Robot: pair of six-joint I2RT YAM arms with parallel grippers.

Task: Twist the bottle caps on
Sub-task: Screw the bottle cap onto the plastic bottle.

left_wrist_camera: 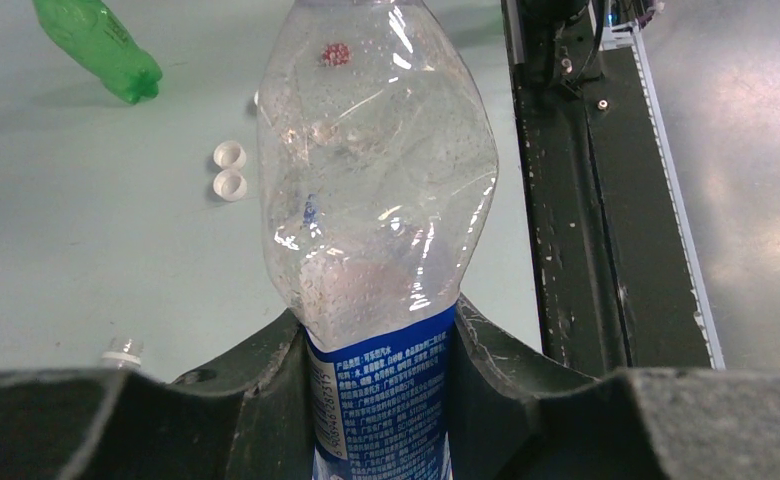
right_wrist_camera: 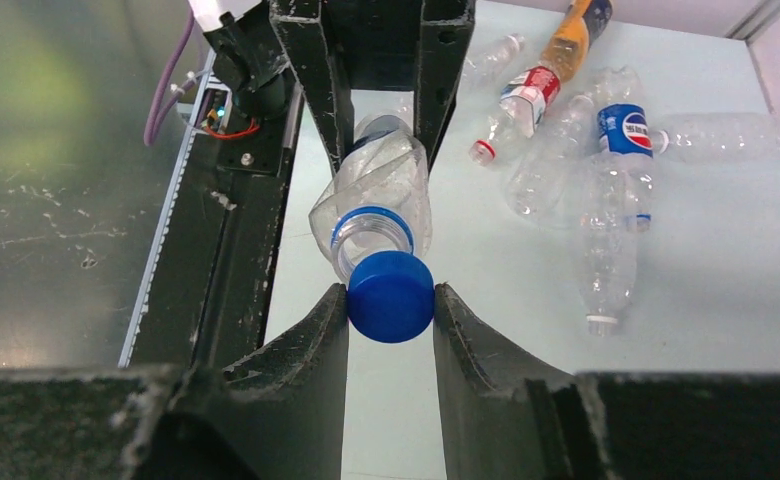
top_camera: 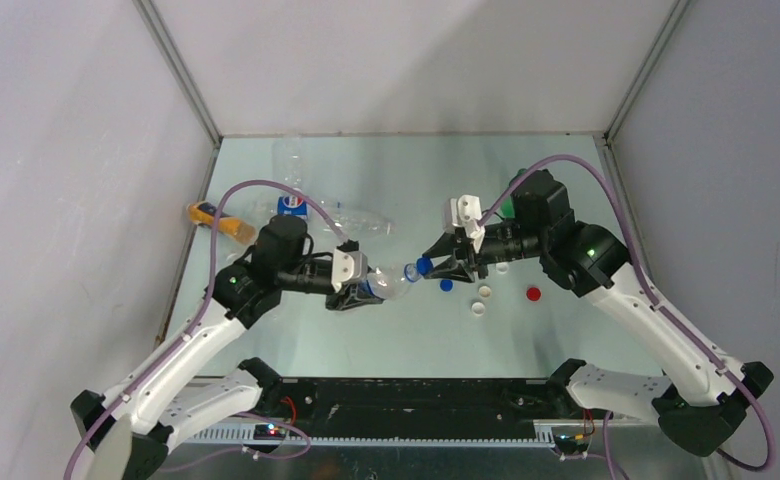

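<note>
My left gripper (top_camera: 363, 284) is shut on the blue label of a clear bottle (top_camera: 394, 280) and holds it on its side above the table, neck pointing right. In the left wrist view the bottle (left_wrist_camera: 376, 180) sits between the jaws of the left gripper (left_wrist_camera: 381, 345). My right gripper (top_camera: 430, 266) is shut on a blue cap (top_camera: 423, 265). In the right wrist view the blue cap (right_wrist_camera: 391, 297) is pinched between the jaws of the right gripper (right_wrist_camera: 391, 303), just in front of the bottle's open mouth (right_wrist_camera: 371, 235) and slightly lower right of it.
Loose caps lie below the right gripper: one blue (top_camera: 446, 284), three white (top_camera: 485, 292), one red (top_camera: 533, 294). A green bottle (left_wrist_camera: 96, 45) lies behind the right arm. An orange-yellow bottle (top_camera: 221, 222) and clear labelled bottles (top_camera: 296, 205) lie at back left. A black rail (top_camera: 416, 400) runs along the near edge.
</note>
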